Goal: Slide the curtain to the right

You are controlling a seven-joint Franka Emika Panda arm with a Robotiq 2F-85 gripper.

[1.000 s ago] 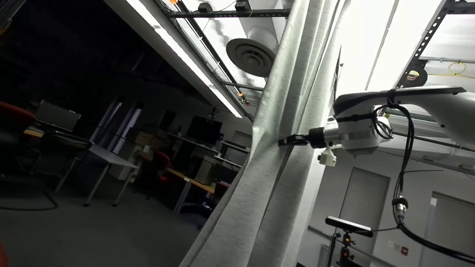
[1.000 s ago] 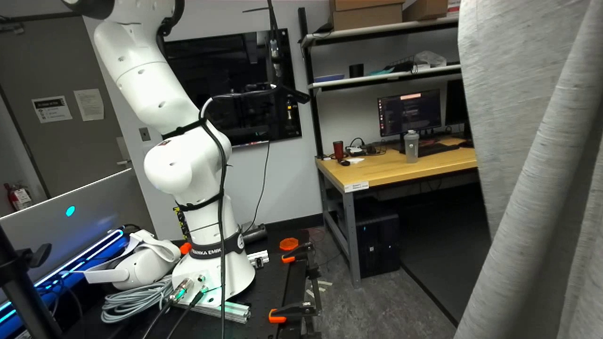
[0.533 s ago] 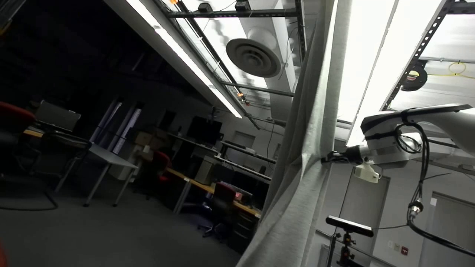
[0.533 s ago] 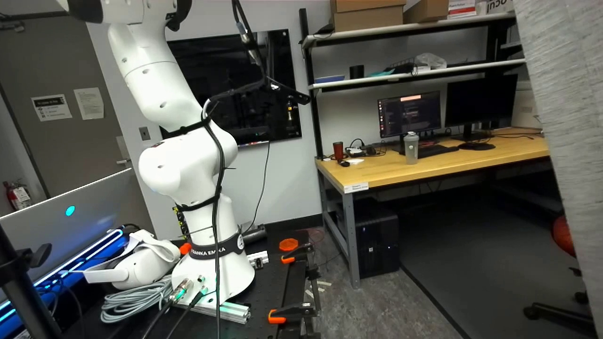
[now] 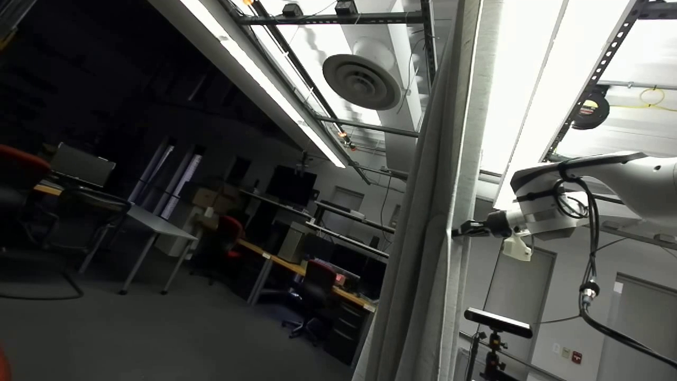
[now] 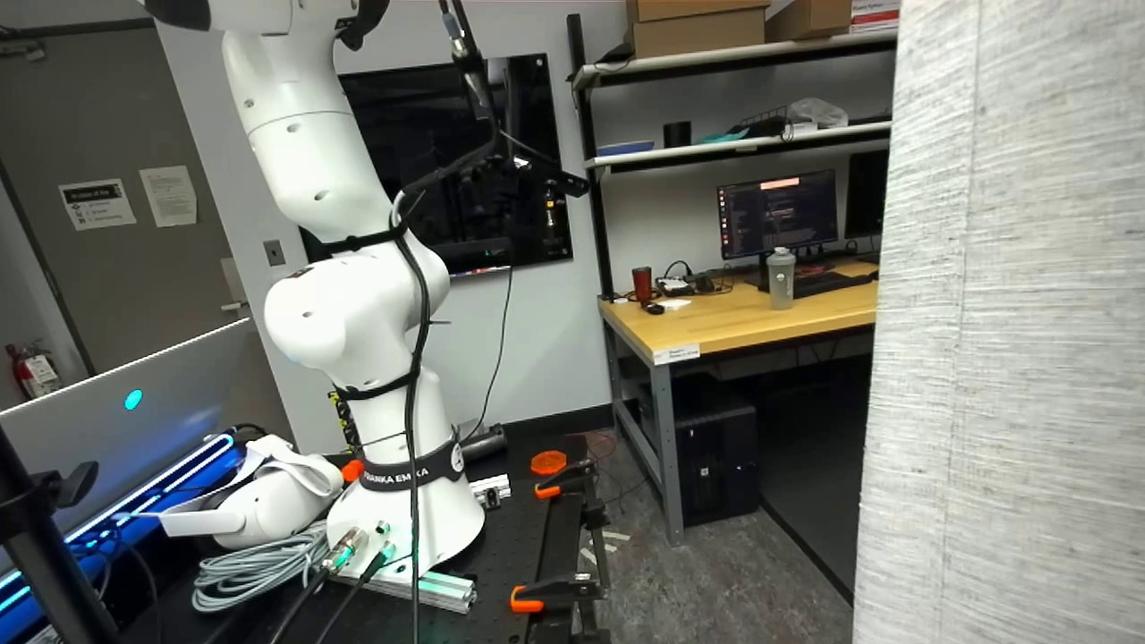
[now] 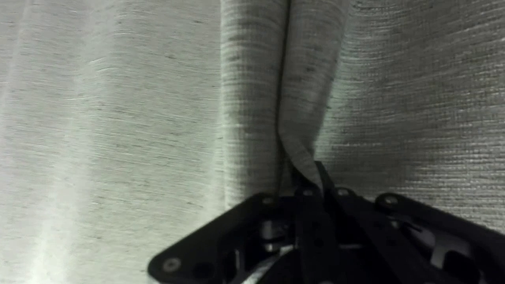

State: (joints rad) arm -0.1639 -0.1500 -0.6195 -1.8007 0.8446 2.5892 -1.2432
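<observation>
The pincer (image 7: 318, 179) is clamping a thin fold of the curtain (image 7: 150, 118), which is hanging in long vertical folds before the arm (image 5: 629, 179); in an exterior view the curtain is hiding part of the wooden counter (image 6: 711, 324)

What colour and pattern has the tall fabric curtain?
Light grey, with fine crosswise streaks; the curtain shows best in the wrist view.

We see matt, ribbed cloth in the curtain (image 7: 150, 106), a smooth arm (image 6: 358, 300), a glossy screen (image 6: 470, 215), a wooden-looking desktop (image 6: 720, 320).
</observation>
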